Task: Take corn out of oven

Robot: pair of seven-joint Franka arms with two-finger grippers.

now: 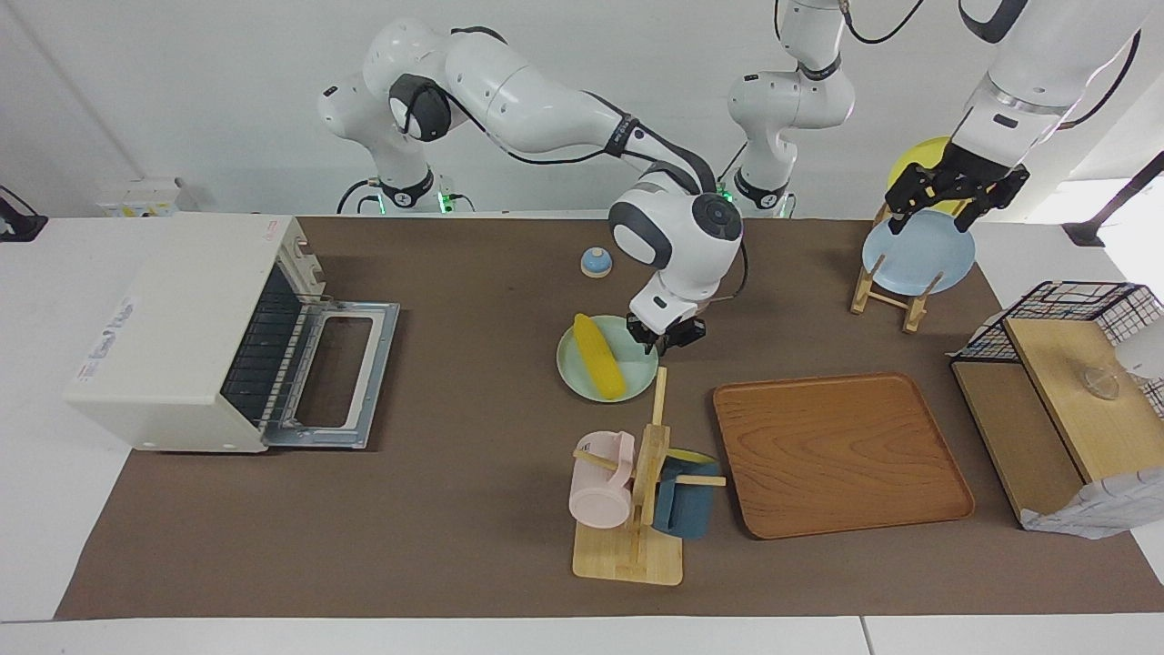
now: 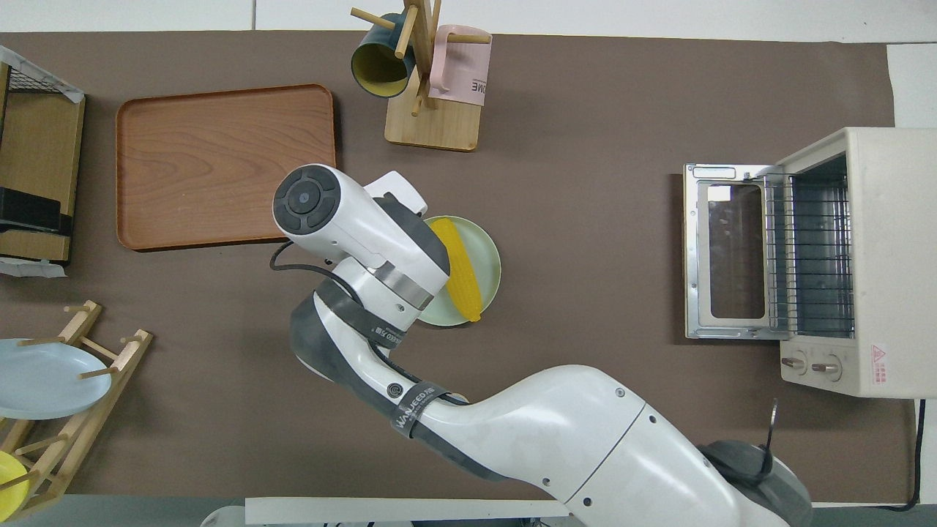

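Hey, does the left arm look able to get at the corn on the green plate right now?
Probably not easily. The left tool hangs open over the plate rack, while the right tool sits at the green plate rim beside the corn, crowding the approach.

The corn [image 1: 599, 357], a bright yellow tapered cob, lay on its side on a pale green plate [image 1: 634, 377] near the middle of the table, well apart from the oven [image 1: 173, 327]. The oven, a boxy off-white toaster oven, stood at the right arm's end of the table. Its glass door [image 1: 341, 377] was folded down flat, and its wire rack [image 2: 812, 252] showed inside, bare.
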